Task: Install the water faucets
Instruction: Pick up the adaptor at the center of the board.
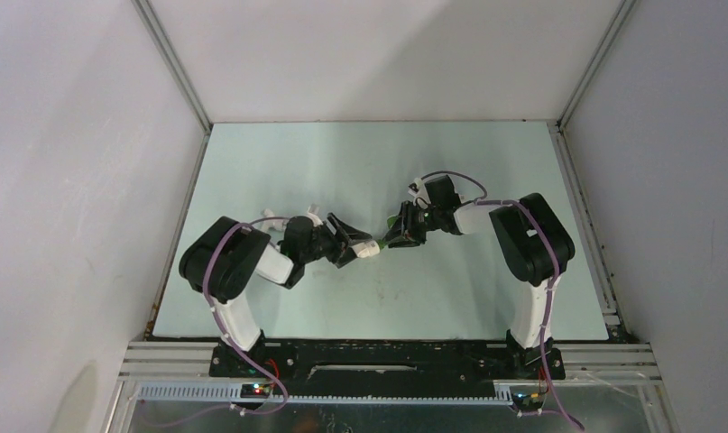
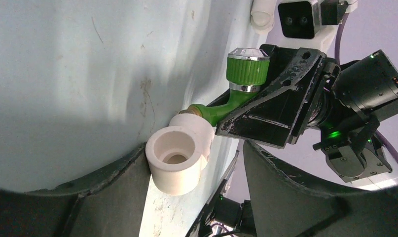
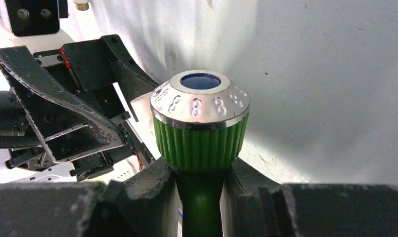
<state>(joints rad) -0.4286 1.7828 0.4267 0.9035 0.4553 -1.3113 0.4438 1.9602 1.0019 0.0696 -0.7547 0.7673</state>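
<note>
My right gripper [image 1: 399, 234] is shut on the green water faucet [image 3: 200, 133], with its fingers clamped on the stem just below the ribbed knob. In the left wrist view the green faucet [image 2: 246, 71] has its threaded end in a short white pipe fitting [image 2: 174, 163]. The fitting rests against one finger of my left gripper [image 2: 194, 152]. The other finger stands well apart from it, so that gripper is open. In the top view the fitting [image 1: 369, 252] sits between the two grippers near the table's middle. The white faucet is not clearly seen.
A small white part [image 1: 315, 213] lies on the pale green table [image 1: 486, 162] just behind my left wrist, partly hidden. A white tube end [image 2: 262, 12] shows at the top of the left wrist view. Grey walls enclose the table on three sides.
</note>
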